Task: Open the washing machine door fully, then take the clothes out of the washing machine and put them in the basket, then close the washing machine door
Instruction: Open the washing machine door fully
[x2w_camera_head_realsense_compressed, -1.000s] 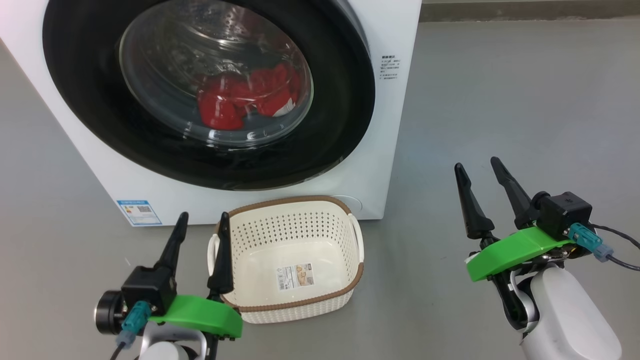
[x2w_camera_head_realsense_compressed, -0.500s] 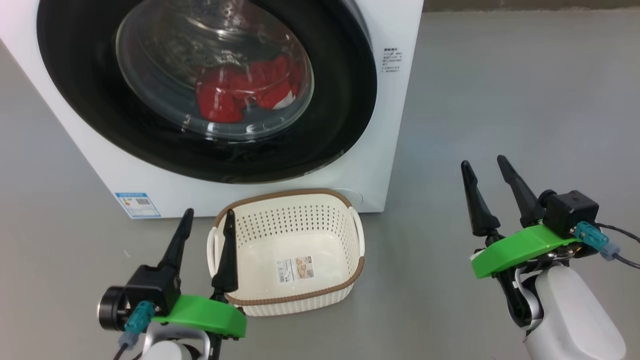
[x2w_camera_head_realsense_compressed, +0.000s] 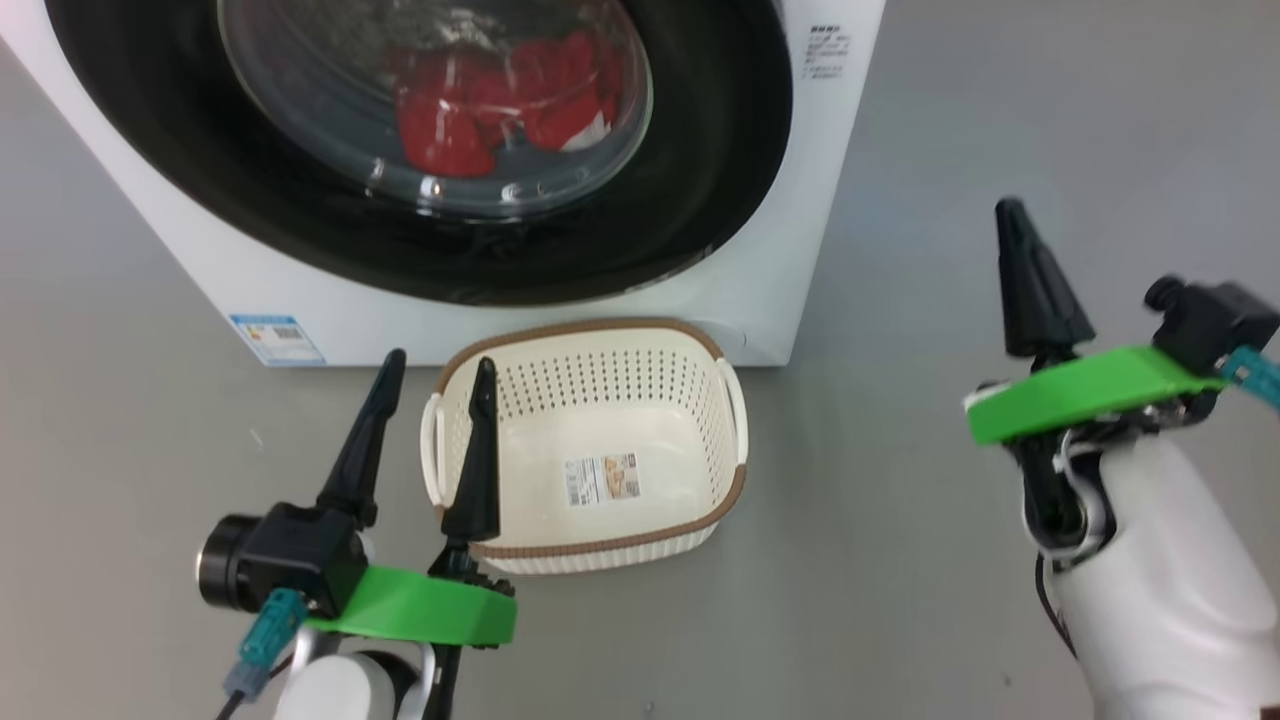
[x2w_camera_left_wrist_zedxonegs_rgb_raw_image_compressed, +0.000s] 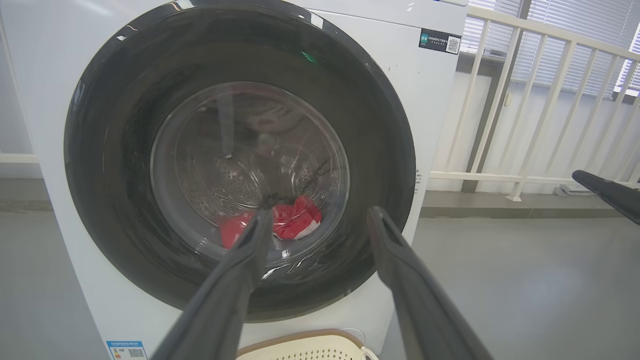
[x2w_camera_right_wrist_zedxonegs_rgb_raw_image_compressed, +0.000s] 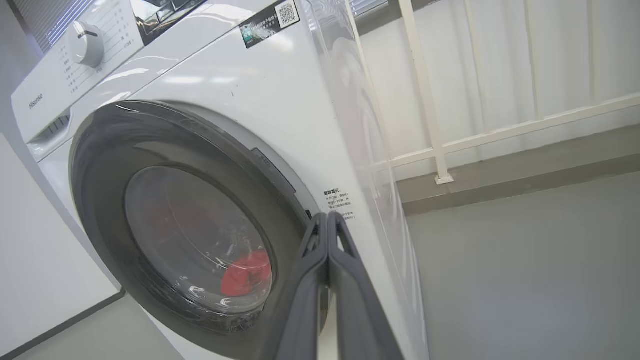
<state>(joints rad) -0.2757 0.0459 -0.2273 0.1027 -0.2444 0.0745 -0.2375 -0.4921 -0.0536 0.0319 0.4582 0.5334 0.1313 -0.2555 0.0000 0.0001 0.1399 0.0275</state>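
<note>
The right tool (x2w_camera_head_realsense_compressed: 1012, 215) is clenched, its two dark fingers pressed flat together with nothing between them. In the head view it stands at about 3 o'clock, tips pointing to 12, in the air over the grey floor (x2w_camera_head_realsense_compressed: 900, 520) and well apart from the machine's right corner. In its own wrist view the joined fingers (x2w_camera_right_wrist_zedxonegs_rgb_raw_image_compressed: 310, 300) point at the right edge of the washing machine door (x2w_camera_right_wrist_zedxonegs_rgb_raw_image_compressed: 105, 165).

The left tool (x2w_camera_head_realsense_compressed: 440, 360) is released, fingers spread and holding nothing, at about 7 o'clock in the head view. Its inner finger crosses in front of the left rim of the basket (x2w_camera_head_realsense_compressed: 590, 325); whether they touch cannot be told. In the left wrist view the spread fingers (x2w_camera_left_wrist_zedxonegs_rgb_raw_image_compressed: 235, 280) frame the lower part of the door's glass.

The basket stands upright on the floor at 6 o'clock from the washing machine (x2w_camera_head_realsense_compressed: 810, 240), just beside its front, with a paper label (x2w_camera_head_realsense_compressed: 600, 478) on its bottom.

The washing machine door (x2w_camera_head_realsense_compressed: 720, 150) sits closed against the white front. Behind its bulging glass the clothes (x2w_camera_head_realsense_compressed: 470, 110) lie low in the drum, a red heap with a bit of white showing. A blue sticker (x2w_camera_head_realsense_compressed: 277, 340) sits on the machine's front at about 7 o'clock from the door. A white railing (x2w_camera_left_wrist_zedxonegs_rgb_raw_image_compressed: 500, 100) stands behind the machine, at 3 o'clock from it.
</note>
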